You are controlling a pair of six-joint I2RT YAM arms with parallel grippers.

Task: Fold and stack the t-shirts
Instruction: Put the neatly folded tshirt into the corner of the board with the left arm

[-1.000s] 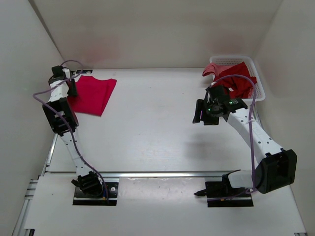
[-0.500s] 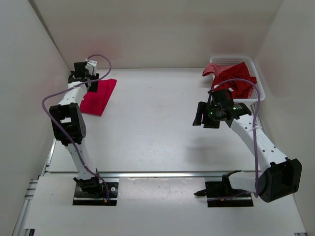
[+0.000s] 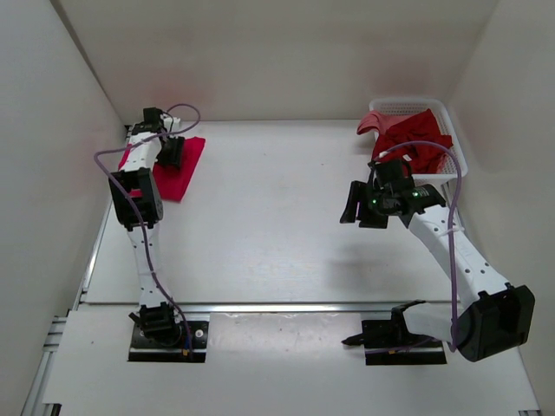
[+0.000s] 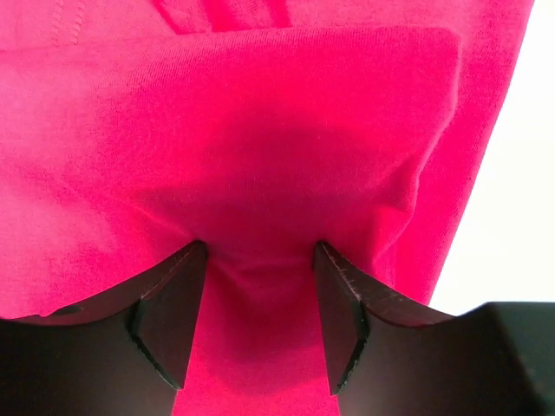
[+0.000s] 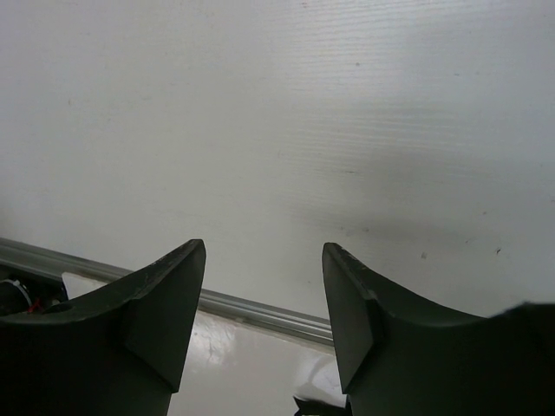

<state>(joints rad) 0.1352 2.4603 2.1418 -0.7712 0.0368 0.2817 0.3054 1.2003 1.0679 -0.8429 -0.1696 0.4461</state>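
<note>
Top external: left arm reaches to the far left corner of the counter (image 3: 260, 225). Left claw (image 3: 171, 154) sits on the bright pinkish-red t-shirt (image 3: 189, 163), which lies flat on the counter near the left wall as a broad, folded piece.

Left wrist: view almost filled by the bright pinkish-red t-shirt (image 4: 260, 130). A folded upper layer with a squared corner lies over a lower layer; a sliver of white counter shows at the right edge. Left claw (image 4: 260, 260) has both fingers (image 4: 169, 316) apart, with cloth bulging into the gap and touching both inner faces. Creases run out from each fingertip. Cannot tell whether the cloth is pinched or only pressed down.

Top external: right arm is bent over the right half of the counter. Right claw (image 3: 354, 204) hangs above bare surface, to the near left of the white mesh basket (image 3: 414, 104) at the far right corner. The basket holds the dark crimson t-shirt (image 3: 421, 143), heaped and spilling over the near rim, and the faded salmon pink t-shirt (image 3: 371, 123), draped over the left rim. Both are crumpled, unfolded.

Right wrist: right claw (image 5: 263, 260) is released, jaws wide, nothing between them. Bare counter (image 5: 347, 104) below, with a metal rail (image 5: 260, 308) crossing the lower part of the view.
</note>
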